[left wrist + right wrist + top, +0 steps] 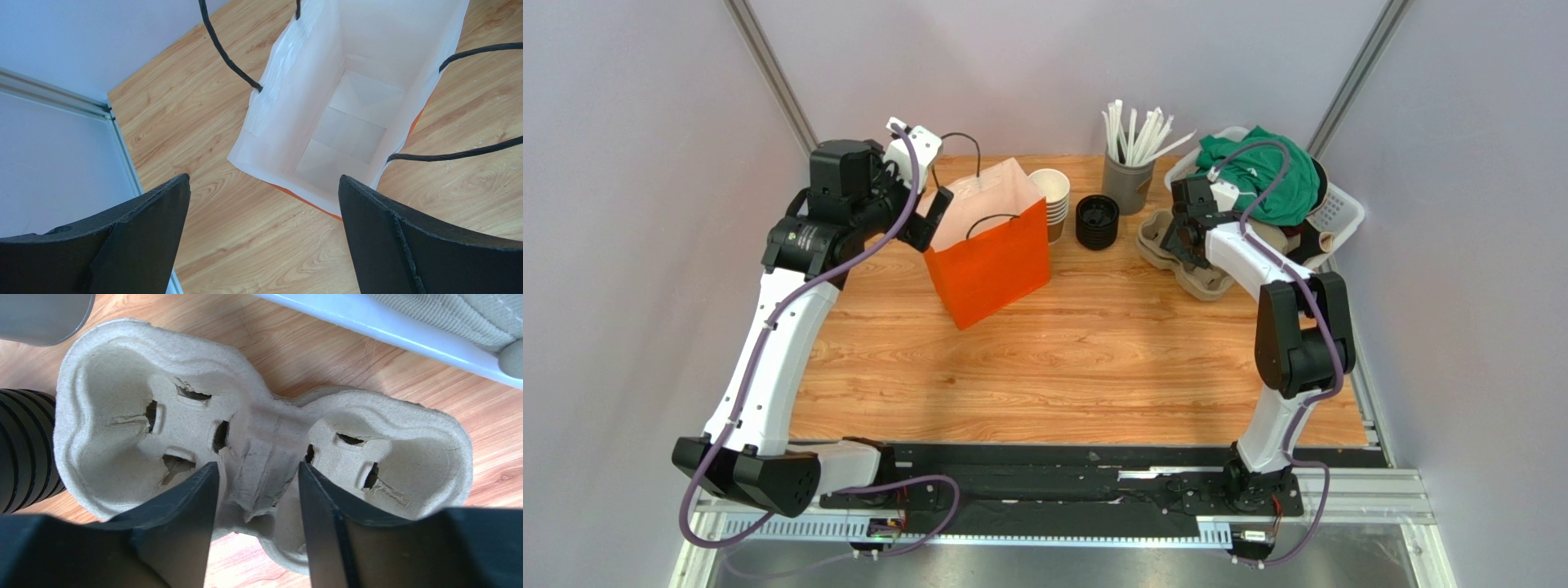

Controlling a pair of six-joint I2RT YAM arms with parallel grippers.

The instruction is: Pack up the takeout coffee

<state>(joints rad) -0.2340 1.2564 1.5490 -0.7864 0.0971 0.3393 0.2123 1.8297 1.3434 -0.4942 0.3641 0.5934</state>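
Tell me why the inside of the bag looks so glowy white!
Left wrist view: light floods the white inside of the bag, nearly washing out its folds, while the left tool looks dark and featureless. Right wrist view: the cup carrier is sharp and evenly lit. Top external view: soft light, faint shadows.

Left fingers (141, 239) gape wide; right fingers (184, 527) stand narrower.

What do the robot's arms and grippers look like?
Both arms have white links and black joints: the left arm is mostly white, the right arm has more black. A grey-purple cable runs along each. The left gripper and right gripper have broad, matte black, wedge-shaped fingers.
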